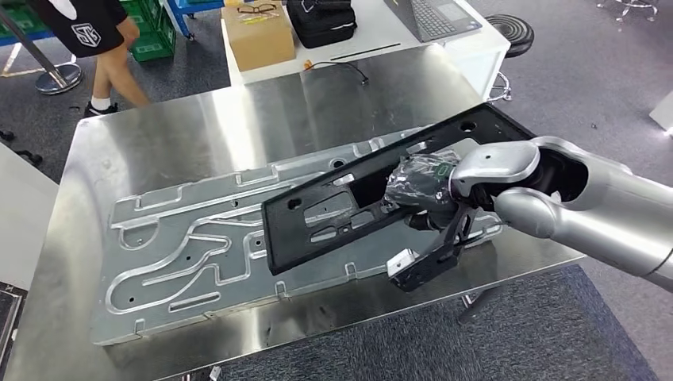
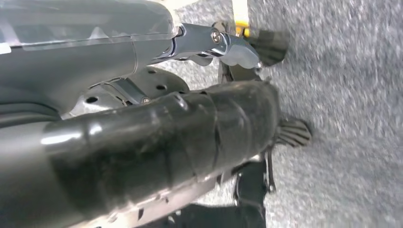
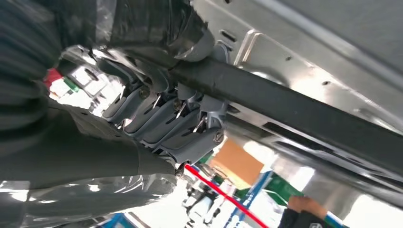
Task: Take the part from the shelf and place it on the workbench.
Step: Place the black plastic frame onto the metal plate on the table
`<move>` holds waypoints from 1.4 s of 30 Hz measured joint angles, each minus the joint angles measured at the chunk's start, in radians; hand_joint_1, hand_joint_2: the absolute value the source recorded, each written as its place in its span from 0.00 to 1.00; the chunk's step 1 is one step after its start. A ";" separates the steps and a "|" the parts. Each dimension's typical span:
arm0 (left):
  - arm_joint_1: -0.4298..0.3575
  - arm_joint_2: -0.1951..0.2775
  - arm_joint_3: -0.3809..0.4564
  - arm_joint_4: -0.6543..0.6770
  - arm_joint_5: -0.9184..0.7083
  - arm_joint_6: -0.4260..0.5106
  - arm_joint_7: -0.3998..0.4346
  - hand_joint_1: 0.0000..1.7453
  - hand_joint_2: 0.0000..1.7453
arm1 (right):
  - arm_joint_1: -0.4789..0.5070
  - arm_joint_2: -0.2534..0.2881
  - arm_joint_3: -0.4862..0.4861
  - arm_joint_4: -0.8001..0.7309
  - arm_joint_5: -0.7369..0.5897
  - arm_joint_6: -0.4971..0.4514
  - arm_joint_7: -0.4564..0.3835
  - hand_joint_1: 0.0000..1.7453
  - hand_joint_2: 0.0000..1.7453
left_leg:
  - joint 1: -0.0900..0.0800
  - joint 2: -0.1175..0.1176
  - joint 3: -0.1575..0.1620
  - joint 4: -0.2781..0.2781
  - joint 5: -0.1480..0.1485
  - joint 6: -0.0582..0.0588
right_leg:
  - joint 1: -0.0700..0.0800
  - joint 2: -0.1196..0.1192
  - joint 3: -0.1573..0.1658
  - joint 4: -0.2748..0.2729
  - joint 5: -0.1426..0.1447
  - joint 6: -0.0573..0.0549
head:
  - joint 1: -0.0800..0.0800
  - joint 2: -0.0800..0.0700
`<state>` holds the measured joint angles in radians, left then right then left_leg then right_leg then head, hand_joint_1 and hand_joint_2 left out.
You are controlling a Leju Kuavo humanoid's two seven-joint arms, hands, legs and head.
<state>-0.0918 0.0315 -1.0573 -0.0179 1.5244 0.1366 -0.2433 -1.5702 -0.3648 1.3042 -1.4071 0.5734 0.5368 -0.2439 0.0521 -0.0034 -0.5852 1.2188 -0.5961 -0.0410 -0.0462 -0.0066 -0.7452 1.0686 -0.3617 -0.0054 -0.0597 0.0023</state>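
A long black plastic part [image 1: 333,208] with several cut-outs hangs tilted just above the steel workbench [image 1: 198,119], over a stamped silver panel [image 1: 182,254]. My right hand [image 1: 424,190], wrapped in clear film, grips the part near its middle; my silver right arm comes in from the right. In the right wrist view my fingers [image 3: 176,123] curl around the black part's edge [image 3: 304,114], with the silver panel [image 3: 285,52] close behind it. My left hand [image 2: 142,142] hangs over grey carpet, its fingers open with nothing between them.
A person [image 1: 103,48] in black stands beyond the bench's far left corner. A white table at the back holds a cardboard box [image 1: 258,36], a black bag [image 1: 321,20] and a laptop [image 1: 432,16]. A black stool [image 1: 508,36] stands to the right. Grey carpet surrounds the bench.
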 joint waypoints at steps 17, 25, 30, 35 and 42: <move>0.015 -0.009 0.000 -0.001 0.000 -0.009 -0.009 0.00 0.00 | -0.009 -0.006 -0.001 -0.006 -0.007 0.018 -0.008 1.00 1.00 | -0.071 -0.006 -0.030 -0.192 0.155 0.067 | 0.042 0.017 0.050 -0.024 -0.019 -0.005 | 0.000 0.000; 0.014 -0.012 0.001 -0.001 0.000 -0.010 -0.016 0.00 0.00 | -0.003 -0.010 -0.001 -0.007 -0.019 -0.017 -0.004 1.00 1.00 | -0.071 -0.008 -0.031 -0.191 0.153 0.073 | 0.042 0.017 0.053 -0.029 -0.017 -0.003 | 0.000 0.000; 0.013 -0.013 0.001 -0.001 0.000 -0.010 -0.020 0.00 0.00 | 0.033 -0.008 -0.001 0.006 -0.021 -0.077 -0.005 1.00 1.00 | -0.071 -0.008 -0.031 -0.191 0.151 0.075 | 0.042 0.017 0.054 -0.030 -0.018 -0.002 | 0.000 0.000; 0.012 -0.013 0.003 -0.001 0.000 -0.008 -0.029 0.00 0.00 | 0.067 0.003 -0.001 0.018 -0.037 -0.114 -0.007 1.00 1.00 | -0.071 -0.008 -0.032 -0.191 0.151 0.076 | 0.042 0.016 0.054 -0.030 -0.019 -0.001 | 0.000 0.000; 0.012 -0.017 0.019 -0.001 0.000 0.005 -0.039 0.00 0.00 | 0.099 0.011 -0.001 0.026 -0.048 -0.144 -0.010 1.00 1.00 | -0.071 -0.008 -0.032 -0.191 0.150 0.077 | 0.042 0.016 0.053 -0.030 -0.019 -0.001 | 0.000 0.000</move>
<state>-0.0800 0.0141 -1.0383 -0.0187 1.5244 0.1413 -0.2821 -1.4710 -0.3540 1.3032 -1.3807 0.5249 0.3930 -0.2543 -0.0188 -0.0114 -0.6168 1.0275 -0.4457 0.0355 -0.0043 0.0094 -0.6918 1.0382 -0.3805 -0.0061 -0.0595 0.0023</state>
